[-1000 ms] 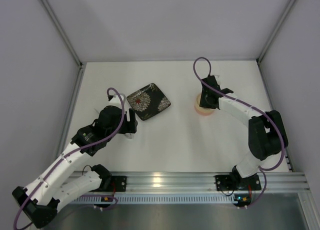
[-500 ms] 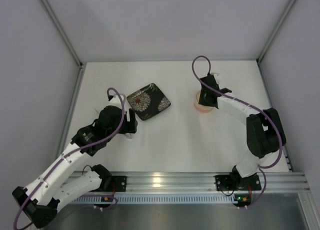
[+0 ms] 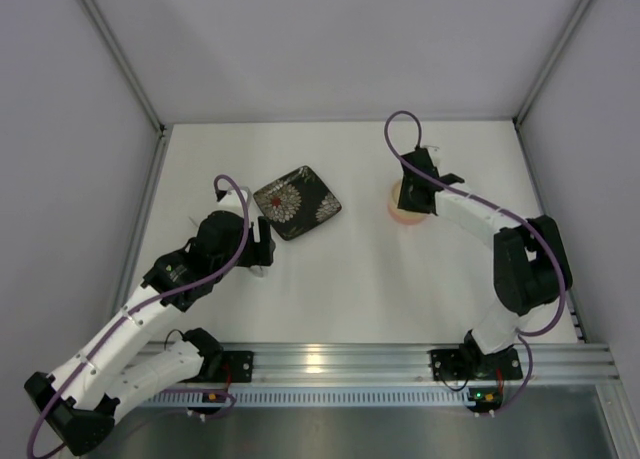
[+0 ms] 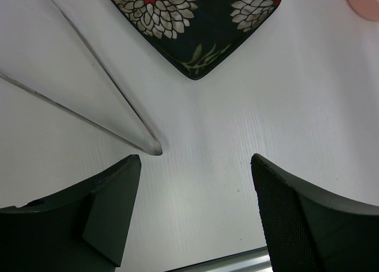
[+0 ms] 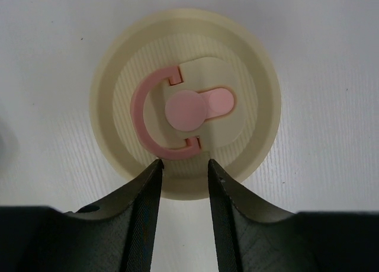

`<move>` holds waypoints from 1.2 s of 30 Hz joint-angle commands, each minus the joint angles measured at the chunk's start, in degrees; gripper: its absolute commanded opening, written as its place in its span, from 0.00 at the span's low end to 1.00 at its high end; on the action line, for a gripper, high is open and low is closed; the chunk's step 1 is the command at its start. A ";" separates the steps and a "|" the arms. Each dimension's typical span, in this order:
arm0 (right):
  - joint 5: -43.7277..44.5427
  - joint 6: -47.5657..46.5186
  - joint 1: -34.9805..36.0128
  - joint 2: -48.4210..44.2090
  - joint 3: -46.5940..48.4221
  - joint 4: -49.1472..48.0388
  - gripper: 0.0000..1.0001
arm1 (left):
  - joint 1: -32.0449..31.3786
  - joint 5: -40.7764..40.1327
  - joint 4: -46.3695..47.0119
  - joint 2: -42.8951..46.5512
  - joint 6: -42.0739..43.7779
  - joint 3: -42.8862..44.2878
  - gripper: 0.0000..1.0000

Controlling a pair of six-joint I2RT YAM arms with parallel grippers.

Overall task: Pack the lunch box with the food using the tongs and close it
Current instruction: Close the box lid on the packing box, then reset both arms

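Two grippers, one tool, one container and one dish entered, all on the white tabletop (image 3: 380, 279).

1. Lunch box (image 3: 402, 215): stands right of centre, well apart from the floral plate (image 4: 201, 29). Its cream lid (image 5: 254, 94) faces up at me in the right wrist view, with the pink ring handle (image 5: 142, 115) folded flat. I judge the lid lies on the bowl. I cannot tell whether it is fully seated.

2. Right gripper (image 5: 185, 164): hangs over the lid's near rim, jaws a narrow gap apart, nothing between them.

3. Left gripper (image 4: 195, 162): jaws spread wide and empty, high over bare tabletop.

4. Tongs (image 4: 145, 144): lie flat on the tabletop, not held. The closed tip is just beside the left gripper's left finger, and the two arms run away toward the far left.

5. Food: none visible in any view, and the part of the plate I can see carries none. I judge packing is finished and closing is the step in hand.

Handling note: I would centre the right gripper over the lid and check that the rim overhangs evenly all round. I would then press straight down on the flat cream face rather than on the ring handle, which could tip the lid. The gripper should lift off vertically so that neither finger catches the ring. The left arm should stay clear of the tongs to avoid knocking them.
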State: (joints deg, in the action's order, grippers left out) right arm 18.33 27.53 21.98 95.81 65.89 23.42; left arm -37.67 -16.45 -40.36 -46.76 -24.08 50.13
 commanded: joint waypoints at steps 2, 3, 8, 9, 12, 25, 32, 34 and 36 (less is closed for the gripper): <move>0.92 -0.81 -0.27 -2.91 4.85 6.55 0.37 | -0.21 -1.31 1.16 0.27 -0.01 -0.03 0.80; 1.18 -1.07 -0.27 -3.34 5.65 7.68 0.37 | -0.21 -1.31 1.16 0.27 -0.01 0.06 0.80; 0.92 -1.78 -0.27 -5.02 9.60 10.24 0.38 | -0.21 -1.39 1.16 0.09 -0.01 0.06 0.80; 0.05 -1.86 -0.27 -6.06 9.78 10.59 0.38 | -0.21 -1.39 1.07 0.09 -0.01 0.06 0.80; -2.58 -2.21 -0.27 -9.13 9.53 10.24 0.41 | -0.21 -1.48 1.16 0.18 -0.01 0.06 0.80; -10.86 -2.30 -0.27 -43.14 -12.79 -2.32 0.99 | -0.21 -1.22 1.60 1.32 -0.09 -0.12 0.80; -9.97 -2.92 -0.27 -55.28 -19.12 0.49 1.00 | -0.21 -0.52 1.86 0.71 0.26 -0.21 0.81; -9.72 -2.75 -0.27 -56.17 -20.44 0.40 0.99 | -0.21 -0.43 1.86 0.62 0.26 -0.21 0.81; -9.80 -2.83 -0.27 -56.61 -20.89 0.40 0.99 | -0.21 -0.52 1.86 0.88 0.17 -0.29 0.81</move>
State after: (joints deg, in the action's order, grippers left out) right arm 8.47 25.10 21.98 39.86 45.63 26.22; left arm -37.67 -17.34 -40.34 -46.26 -24.08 50.11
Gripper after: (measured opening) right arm 0.993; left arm 0.806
